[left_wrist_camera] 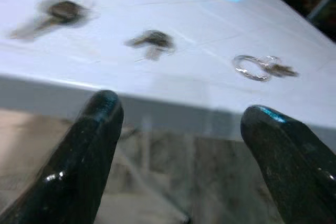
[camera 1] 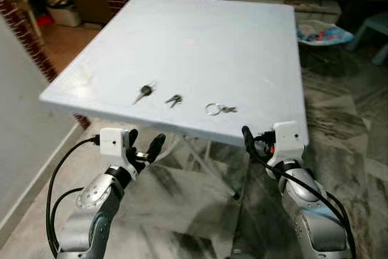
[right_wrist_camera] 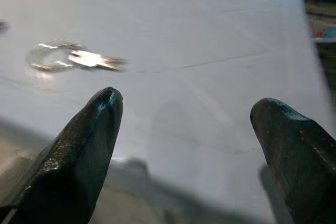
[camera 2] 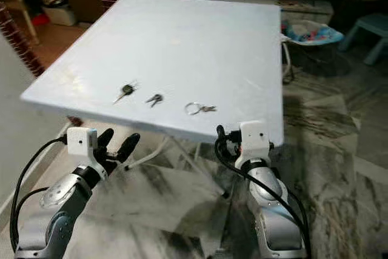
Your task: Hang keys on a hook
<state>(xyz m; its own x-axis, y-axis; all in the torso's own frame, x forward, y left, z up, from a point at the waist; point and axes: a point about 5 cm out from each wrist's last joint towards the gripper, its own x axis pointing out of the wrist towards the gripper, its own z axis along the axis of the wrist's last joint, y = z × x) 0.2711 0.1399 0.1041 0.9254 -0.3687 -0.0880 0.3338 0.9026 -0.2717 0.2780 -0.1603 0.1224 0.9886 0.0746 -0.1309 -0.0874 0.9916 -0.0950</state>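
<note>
White square table on marbled floor

Near its front edge lie a dark-headed key (camera 1: 143,93), a small key bunch (camera 1: 174,99), and a silver ring with keys (camera 1: 217,109).

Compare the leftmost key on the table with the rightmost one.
The leftmost key has a dark round head, while the rightmost key looks small and plain metal. The rightmost key hangs on a large silver ring; any ring on the leftmost key is too faint to tell. The rightmost key lies nearer the right gripper, the leftmost nearer the left gripper. Both lie flat near the front edge of the white table.
</note>
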